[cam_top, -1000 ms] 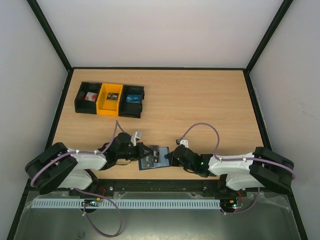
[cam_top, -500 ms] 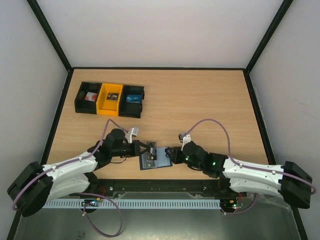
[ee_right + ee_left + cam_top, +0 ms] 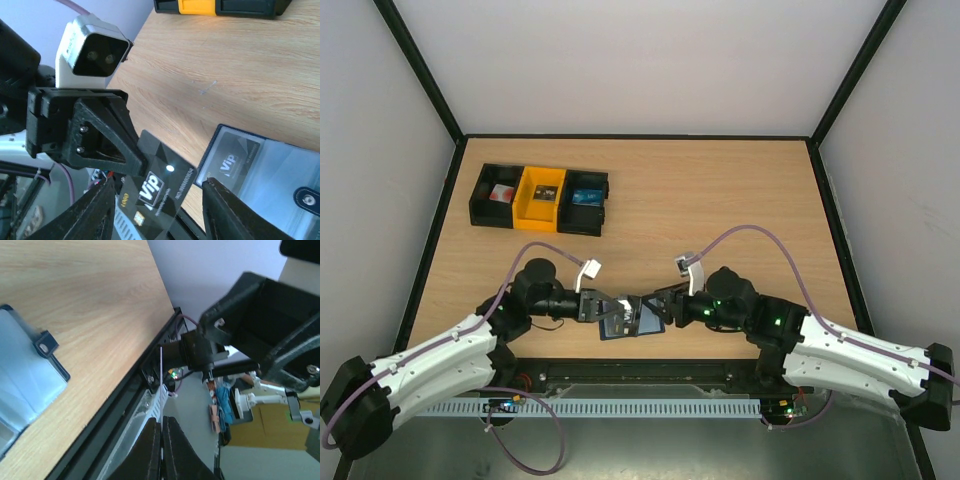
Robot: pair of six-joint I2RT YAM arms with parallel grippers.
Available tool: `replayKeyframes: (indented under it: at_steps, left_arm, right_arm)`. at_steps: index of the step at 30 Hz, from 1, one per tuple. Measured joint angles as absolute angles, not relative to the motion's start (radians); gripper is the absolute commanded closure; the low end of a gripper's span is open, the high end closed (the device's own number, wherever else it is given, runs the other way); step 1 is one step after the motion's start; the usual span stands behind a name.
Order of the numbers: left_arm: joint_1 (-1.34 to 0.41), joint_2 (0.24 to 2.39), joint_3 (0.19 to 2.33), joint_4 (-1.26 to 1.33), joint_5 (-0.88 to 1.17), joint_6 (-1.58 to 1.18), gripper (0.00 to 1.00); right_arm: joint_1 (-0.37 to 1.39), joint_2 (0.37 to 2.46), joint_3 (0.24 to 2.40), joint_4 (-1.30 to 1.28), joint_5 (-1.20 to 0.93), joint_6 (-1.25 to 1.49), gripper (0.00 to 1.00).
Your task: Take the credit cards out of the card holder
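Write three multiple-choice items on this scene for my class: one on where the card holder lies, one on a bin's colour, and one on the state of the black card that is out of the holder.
1. Where is the card holder?
A) in a bin
B) on the table, by its near edge
C) at the table's far right corner

2. What colour is the middle bin of the three?
A) red
B) yellow
C) white

3. The black card is
A) lying flat on the table
B) tucked in a bin
C) clamped in the shut left gripper

Key:
1 B, the top view shows it on the wood next to the near edge.
2 B, it shows plainly yellow in the top view.
3 C, the right wrist view shows that gripper's fingers pinching the card's edge above the table.
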State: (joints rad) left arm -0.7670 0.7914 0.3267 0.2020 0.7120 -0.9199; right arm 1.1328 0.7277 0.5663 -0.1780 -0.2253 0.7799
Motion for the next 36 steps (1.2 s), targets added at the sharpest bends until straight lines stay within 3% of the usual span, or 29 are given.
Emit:
replayKeyframes:
  at_steps: [6, 16, 19, 20, 24, 26, 28, 31, 36]
  left_arm:
    - [-0.799, 0.791, 0.327, 0.197, 0.751, -0.906, 0.97]
    - [-0.847, 0.780, 0.326, 0.255, 0.807, -0.904, 0.97]
    - [-0.850, 0.778, 0.326, 0.271, 0.823, -0.903, 0.97]
    - [-0.853, 0.773, 0.326, 0.270, 0.828, -0.901, 0.97]
    - [-0.854, 0.749, 0.324, 0.254, 0.825, -0.888, 0.73]
    - [-0.854, 0.733, 0.324, 0.244, 0.804, -0.884, 0.50]
    - [-0.854, 0.708, 0.326, 0.231, 0.772, -0.880, 0.38]
    - [-0.854, 0.646, 0.331, 0.202, 0.686, -0.890, 0.29]
    - [-0.854, 0.489, 0.331, 0.183, 0.508, -0.921, 0.24]
  right_arm:
    - [1.133, 0.748, 0.570, -0.218, -0.259, 0.748, 0.50]
    - [1.133, 0.805, 0.551, -0.137, -0.428, 0.738, 0.80]
    - [1.133, 0.803, 0.533, -0.099, -0.472, 0.743, 0.97]
    - [1.132, 0.802, 0.528, -0.089, -0.486, 0.746, 0.98]
    - [1.132, 0.781, 0.512, -0.041, -0.534, 0.766, 0.98]
    - [1.133, 0.764, 0.505, -0.019, -0.542, 0.773, 0.98]
    - [1.133, 0.749, 0.494, 0.004, -0.539, 0.786, 0.98]
    - [1.133, 0.728, 0.464, 0.055, -0.513, 0.818, 0.98]
    - [1.133, 0.720, 0.387, 0.209, -0.429, 0.908, 0.98]
